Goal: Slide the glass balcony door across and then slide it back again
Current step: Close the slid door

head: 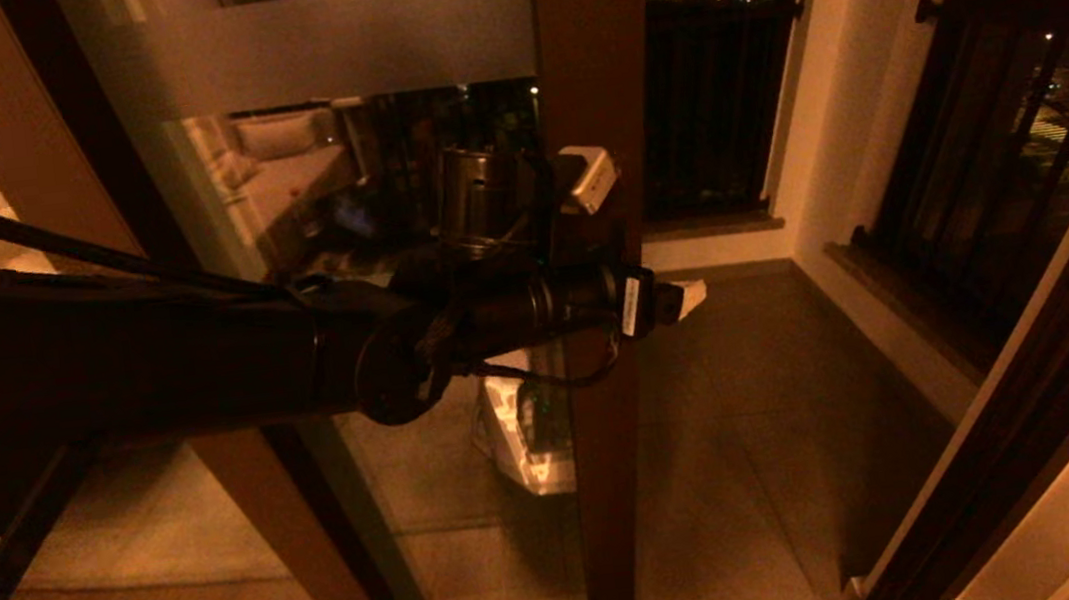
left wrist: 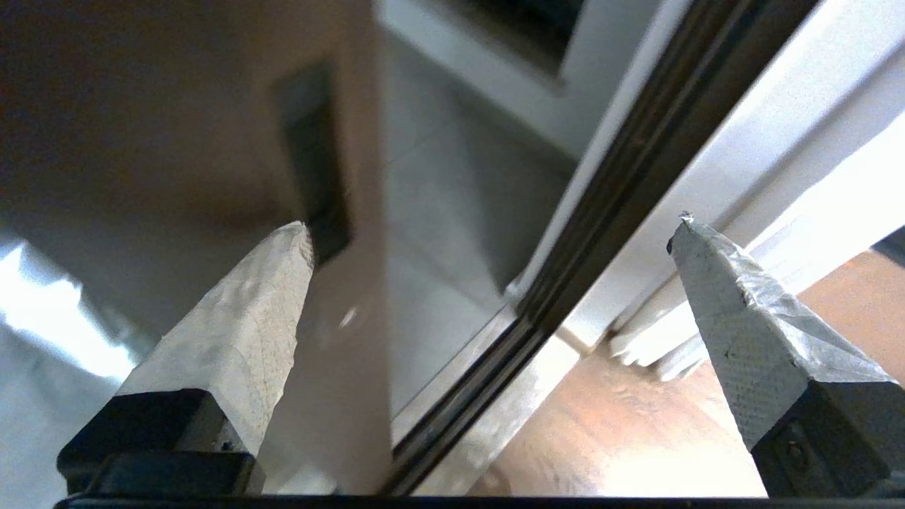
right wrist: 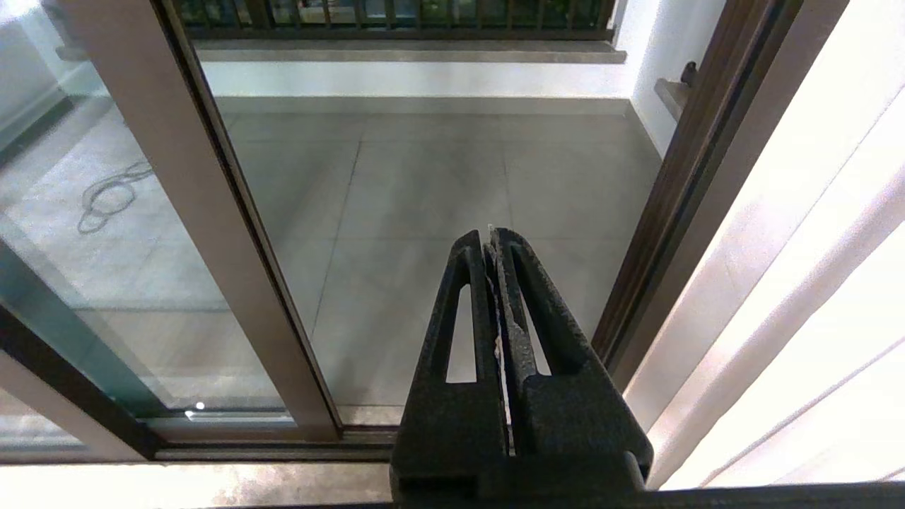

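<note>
The glass balcony door [head: 478, 508] has a frosted band [head: 335, 46] near its top and a brown stile [head: 587, 52] at its right edge. It stands partly across, with open doorway to the right of the stile. My left gripper [head: 643, 237] is at the stile at mid height, open wide. In the left wrist view, one fingertip [left wrist: 283, 268] lies by the end of the dark slot handle [left wrist: 314, 162] in the stile [left wrist: 339, 339]; the other fingertip [left wrist: 707, 283] hangs out over the doorway side. My right gripper [right wrist: 491, 237] is shut on nothing, low, facing the doorway.
A lighter brown post [head: 24, 147] of the unmoving panel stands to the left. The dark jamb [head: 1051, 332] bounds the doorway on the right, with a pale curtain [right wrist: 813, 283] beside it. The floor track [left wrist: 459, 410] runs below. A whitish shape is reflected in the glass.
</note>
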Tool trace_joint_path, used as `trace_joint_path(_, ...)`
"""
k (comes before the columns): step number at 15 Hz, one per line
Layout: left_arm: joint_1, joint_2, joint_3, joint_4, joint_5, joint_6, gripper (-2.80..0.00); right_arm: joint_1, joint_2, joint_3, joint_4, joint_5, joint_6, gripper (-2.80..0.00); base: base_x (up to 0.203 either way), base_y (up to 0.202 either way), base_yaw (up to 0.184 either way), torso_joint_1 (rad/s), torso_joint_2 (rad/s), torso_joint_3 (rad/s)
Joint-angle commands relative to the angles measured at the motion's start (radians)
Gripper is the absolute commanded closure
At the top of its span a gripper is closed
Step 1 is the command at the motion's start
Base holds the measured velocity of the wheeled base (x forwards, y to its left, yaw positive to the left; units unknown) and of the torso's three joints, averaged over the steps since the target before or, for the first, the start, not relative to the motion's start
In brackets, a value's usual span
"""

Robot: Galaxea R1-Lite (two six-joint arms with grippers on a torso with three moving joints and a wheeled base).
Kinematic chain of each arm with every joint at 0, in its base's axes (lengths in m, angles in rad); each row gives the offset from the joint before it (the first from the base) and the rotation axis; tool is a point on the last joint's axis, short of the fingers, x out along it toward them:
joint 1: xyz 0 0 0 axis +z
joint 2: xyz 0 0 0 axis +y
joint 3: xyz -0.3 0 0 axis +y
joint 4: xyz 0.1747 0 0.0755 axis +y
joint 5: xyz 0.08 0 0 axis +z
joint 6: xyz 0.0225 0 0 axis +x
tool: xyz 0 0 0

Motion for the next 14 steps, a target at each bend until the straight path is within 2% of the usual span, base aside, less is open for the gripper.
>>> trace_joint_path(1, -0.007, -0.091, 0.077, -0.001, 0.004, -0.002, -2.80, 0.000, 0.001, 0.000, 0.000, 0.000, -0.001, 0.00, 0.000, 0.000, 0.000, 0.000, 0.00, 0.000)
trace_joint_path(5, -0.007, -0.361, 0.285, 0.000, 0.009, -0.005, -2.80, 0.000, 0.001, 0.000, 0.000, 0.000, -0.001, 0.00, 0.000, 0.000, 0.000, 0.000, 0.00, 0.000)
trace_joint_path(7, 0.022, -0.558, 0.438, 0.000, 0.013, -0.019, -2.80, 0.000, 0.001, 0.000, 0.000, 0.000, -0.001, 0.00, 0.000, 0.000, 0.000, 0.000, 0.00, 0.000)
trace_joint_path(8, 0.052, -0.665, 0.522, 0.000, 0.015, -0.028, 0.00, 0.000, 0.001, 0.000, 0.000, 0.000, -0.001, 0.00, 0.000, 0.000, 0.000, 0.000, 0.00, 0.000)
trace_joint_path(10, 0.157, -0.872, 0.646, 0.003, 0.018, -0.045, 0.00, 0.000, 0.001, 0.000, 0.000, 0.000, -0.001, 0.00, 0.000, 0.000, 0.000, 0.000, 0.00, 0.000)
trace_joint_path(12, 0.347, -1.068, 0.720, 0.023, 0.017, -0.061, 0.00, 0.000, 0.001, 0.000, 0.000, 0.000, -0.001, 0.00, 0.000, 0.000, 0.000, 0.000, 0.00, 0.000)
trace_joint_path(14, 0.492, -1.243, 0.780, 0.086, 0.021, -0.076, 0.00, 0.000, 0.001, 0.000, 0.000, 0.000, -0.001, 0.00, 0.000, 0.000, 0.000, 0.000, 0.00, 0.000)
